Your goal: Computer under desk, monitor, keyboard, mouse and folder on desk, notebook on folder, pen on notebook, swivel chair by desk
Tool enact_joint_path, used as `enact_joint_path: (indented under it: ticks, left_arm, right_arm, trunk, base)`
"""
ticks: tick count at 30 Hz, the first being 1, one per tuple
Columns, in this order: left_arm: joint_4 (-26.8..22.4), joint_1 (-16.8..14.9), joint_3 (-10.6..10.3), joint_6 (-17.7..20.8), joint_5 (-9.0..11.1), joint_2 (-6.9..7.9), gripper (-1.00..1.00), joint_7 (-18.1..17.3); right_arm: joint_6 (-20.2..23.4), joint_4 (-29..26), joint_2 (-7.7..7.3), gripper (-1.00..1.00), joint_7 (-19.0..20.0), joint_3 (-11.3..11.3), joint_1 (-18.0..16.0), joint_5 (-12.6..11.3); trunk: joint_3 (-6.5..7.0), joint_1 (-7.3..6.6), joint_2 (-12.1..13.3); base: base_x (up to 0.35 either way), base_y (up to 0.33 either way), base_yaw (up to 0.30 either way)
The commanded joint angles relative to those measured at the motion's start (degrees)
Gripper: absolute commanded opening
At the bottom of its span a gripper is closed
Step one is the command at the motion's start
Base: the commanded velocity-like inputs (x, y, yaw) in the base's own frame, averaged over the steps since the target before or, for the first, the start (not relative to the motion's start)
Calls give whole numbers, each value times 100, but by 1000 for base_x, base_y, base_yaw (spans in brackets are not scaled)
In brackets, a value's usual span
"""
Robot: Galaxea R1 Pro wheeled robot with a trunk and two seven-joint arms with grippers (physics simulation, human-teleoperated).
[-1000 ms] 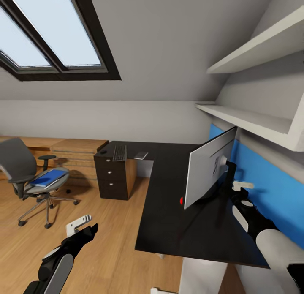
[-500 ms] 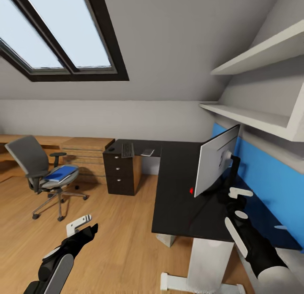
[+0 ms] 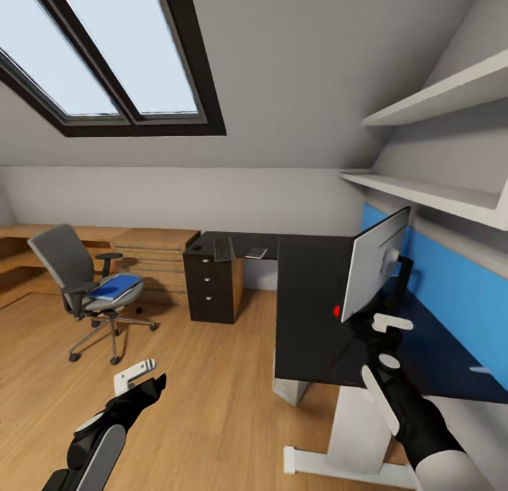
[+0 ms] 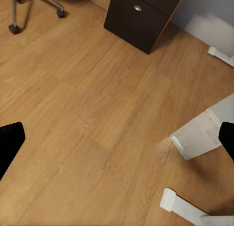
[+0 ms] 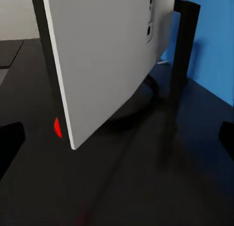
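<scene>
The black L-shaped desk carries the monitor on its near wing, silver back toward me, red dot at a lower corner. The keyboard lies on the far wing, a small dark mouse beside it. The grey swivel chair stands apart on the floor with the blue folder on its seat. My right gripper is open behind the monitor, holding nothing. My left gripper hangs open over the floor. The computer is under the near wing; the pen is out of view.
A small flat grey item lies right of the keyboard. The dark drawer unit stands under the far wing, the white leg under the near one. Light-wood cabinets line the back wall. Shelves hang above the blue wall panel.
The whole view has pulled back and shifted, so desk and chair sit farther right in the picture. My right gripper is now a little farther from the monitor's stand. The left arm holds its pose.
</scene>
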Motion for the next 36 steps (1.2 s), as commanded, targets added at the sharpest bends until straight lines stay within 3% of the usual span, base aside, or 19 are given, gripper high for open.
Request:
enact_joint_path:
  ticks: [1,6,10,19,36]
  left_arm:
    - [-7,-4,-15,4,59,6,100,59]
    - [-6,-4,-41,3,50,0,100,58]
    - [0,-6,-77,3,56,4,100,55]
    - [3,-8,-99,3,58,4,100,51]
    - [31,-7,-146,3,58,-3,100,58]
  right_arm:
    - [-11,-10,-7,100,-50,25,3,9]
    - [-320,-10,5,100,-59,21,130,571]
    - [-526,-12,9,100,-164,19,184,726]
    - [-932,-42,11,100,-351,73,354,860]
    - [-964,-63,11,100,-379,87,386,917]
  trunk:
    - [-8,1,-6]
    - [-8,1,-6]
    - [-8,1,-6]
    - [-8,1,-6]
    - [-8,1,-6]
  base:
    - [64,160,0]
    - [245,160,0]
    - [181,44,0]
    - [51,23,0]
    - [132,62,0]
